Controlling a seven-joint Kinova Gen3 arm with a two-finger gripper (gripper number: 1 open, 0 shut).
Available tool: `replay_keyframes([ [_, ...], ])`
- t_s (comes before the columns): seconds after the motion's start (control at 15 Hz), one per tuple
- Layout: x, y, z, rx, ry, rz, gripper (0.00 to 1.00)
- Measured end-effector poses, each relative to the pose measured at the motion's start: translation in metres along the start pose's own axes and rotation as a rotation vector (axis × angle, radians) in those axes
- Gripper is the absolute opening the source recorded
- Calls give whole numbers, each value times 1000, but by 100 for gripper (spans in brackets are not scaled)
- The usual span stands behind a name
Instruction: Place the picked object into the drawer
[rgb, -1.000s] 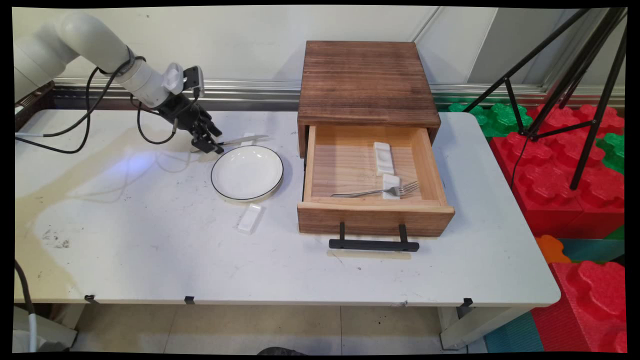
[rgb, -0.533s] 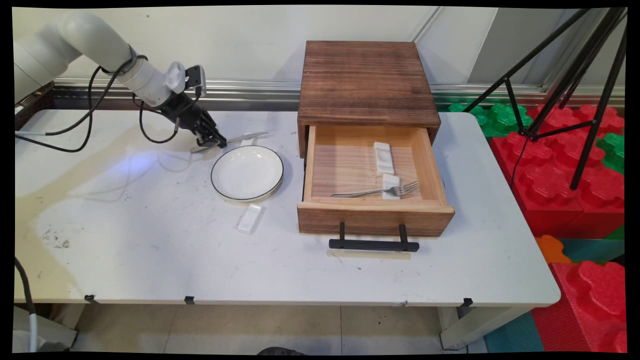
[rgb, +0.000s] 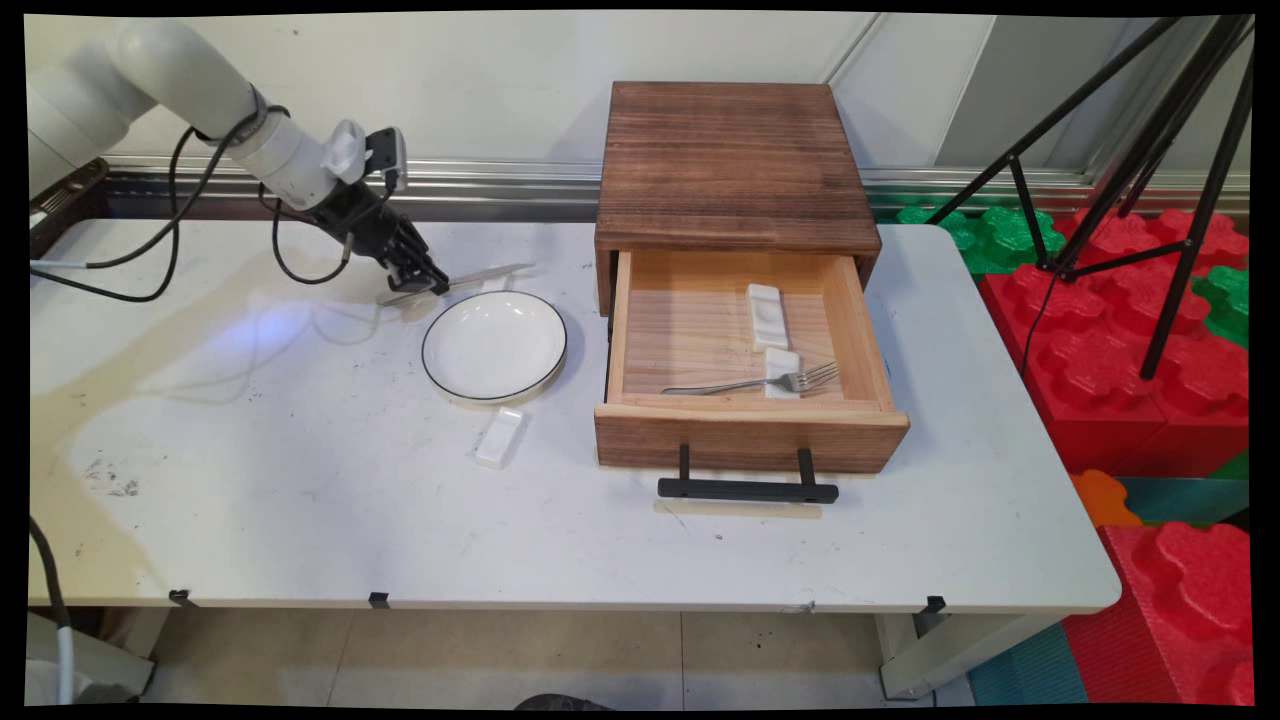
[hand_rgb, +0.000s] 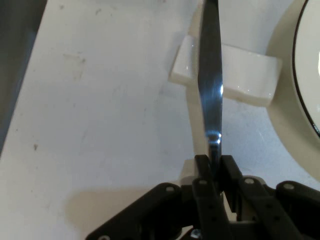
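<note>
1. Gripper (rgb: 432, 284) sits upper left of main view, just above-left of the plate (rgb: 494, 346); arm comes in from the top-left corner w/ black cables (rgb: 180, 250) hanging off it.
2. Jaws clamped on the knife (rgb: 480, 278) handle. Hand view shows both fingers (hand_rgb: 202, 172) pressed tight on either side of the metal; the blade (hand_rgb: 210, 75) runs straight up from them to the top edge of the frame.
3. Knife blade points right in main view, tilted, crossing over a white rest (hand_rgb: 250, 75), a small white block just beside the plate rim. Can't tell if the blade touches the rest or clears it.
4. Plate is white w/ dark rim, center-left on the table (rgb: 300, 500), nothing on it.
5. 2nd white rest (rgb: 499, 437) lies on the table just below the plate, apart from it.
6. Wooden drawer box (rgb: 735, 165) center-top; its drawer (rgb: 745, 430) is pulled open toward the near side, black handle (rgb: 747, 489) in front.
7. Inside the drawer: fork (rgb: 760, 383) lying across a white rest (rgb: 781, 372), tines to the right; another white rest (rgb: 767, 316) just above it.
8. Black tripod (rgb: 1130, 150) and red/green foam blocks (rgb: 1120, 330) at right of frame, off the table.
</note>
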Motion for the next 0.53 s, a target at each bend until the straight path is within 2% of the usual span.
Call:
replay_keyframes([
  [0.53,13,12,-49,-22,17,51,0],
])
